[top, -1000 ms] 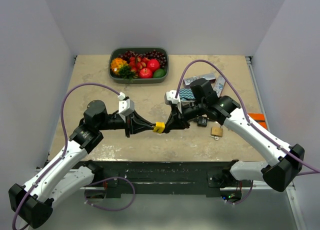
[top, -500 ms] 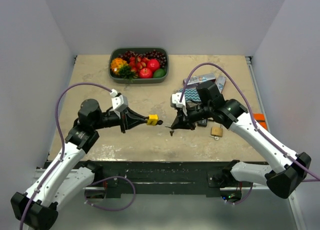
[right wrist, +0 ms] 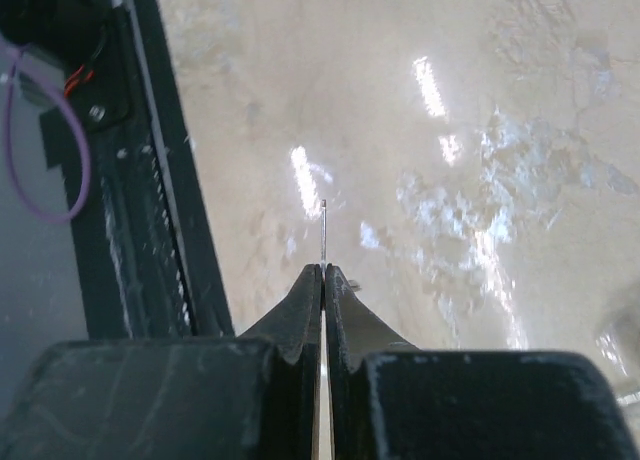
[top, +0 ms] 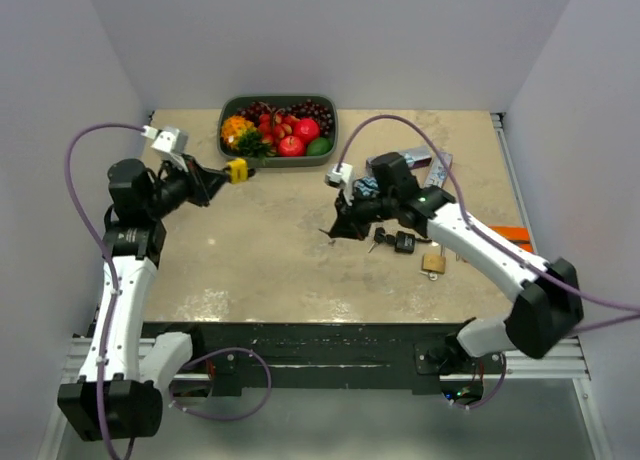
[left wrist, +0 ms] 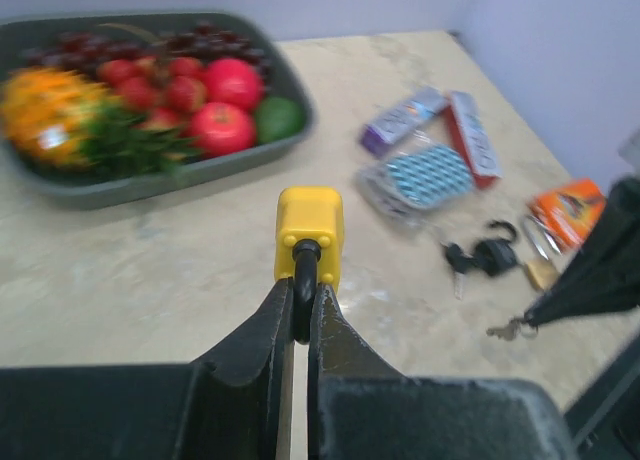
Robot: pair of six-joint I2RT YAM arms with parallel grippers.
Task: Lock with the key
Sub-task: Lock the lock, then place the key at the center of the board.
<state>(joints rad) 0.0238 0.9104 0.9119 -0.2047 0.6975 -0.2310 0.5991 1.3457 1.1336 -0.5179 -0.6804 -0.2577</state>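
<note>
A yellow padlock [top: 236, 170] with a black shackle hangs in the air at the back left, close to the fruit tray. My left gripper [top: 222, 173] is shut on the shackle, and the yellow body [left wrist: 309, 230] sticks out past the fingertips [left wrist: 297, 295]. My right gripper [top: 335, 230] is over the middle of the table, apart from the padlock, shut on a small metal key [top: 328, 234]. In the right wrist view the key [right wrist: 323, 230] shows edge-on as a thin blade beyond the closed gripper [right wrist: 324, 270], above bare tabletop.
A dark tray [top: 331, 130] of fruit stands at the back. Right of centre lie a black padlock with keys [top: 403, 243], a brass padlock [top: 433, 263], several packets [top: 400, 165] and an orange item [top: 512, 235]. The table's black front rail [right wrist: 150, 180] lies in front of the right gripper.
The grippers met at the yellow padlock a second ago. They have parted: the left arm swung back-left with the padlock, while the right gripper closed on the key and moved lower.
</note>
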